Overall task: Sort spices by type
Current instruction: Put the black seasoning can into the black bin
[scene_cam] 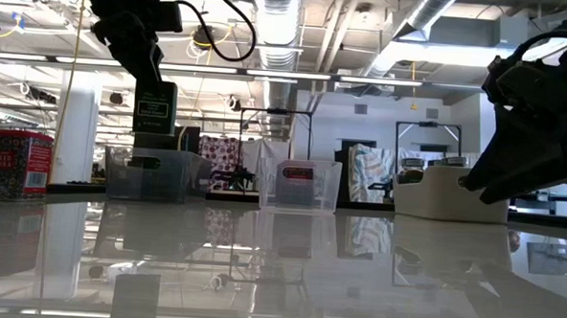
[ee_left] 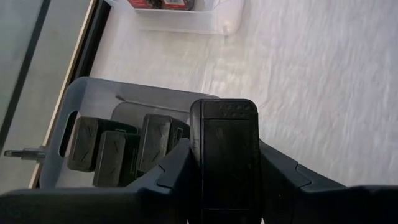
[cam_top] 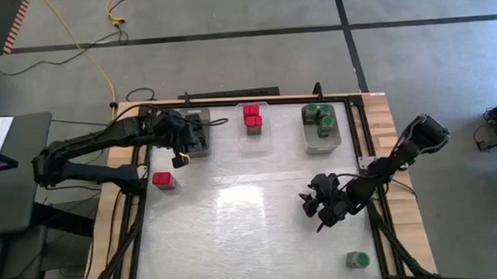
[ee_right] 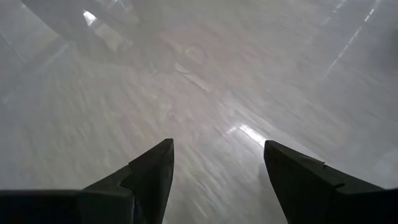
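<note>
Three translucent bins line the far edge of the table (cam_top: 260, 230) as I steer the sort. My left gripper (ee_left: 225, 180) is clamped on a black spice box (ee_left: 224, 155), held upright just above the left bin (cam_top: 200, 134), where several matching black boxes (ee_left: 118, 146) already lie. I judge the box is carried high so it clears the bin wall before being lowered among its own kind.

My right gripper (ee_right: 217, 168) hangs over bare tabletop on the right side, fingers (ee_right: 152, 171) parted and holding nothing. It looks ready for a fresh pick.

Red boxes (cam_top: 252, 114) sit in the middle bin (cam_top: 253, 131) and green-lidded jars (cam_top: 319, 116) fill the right bin (cam_top: 321, 137). Two strays remain on the table: a red box (cam_top: 162, 181) near the left edge, below the left arm, and a green-lidded jar (cam_top: 357, 259) near the front right corner, close to the right arm. I take that jar as its likely next target.
</note>
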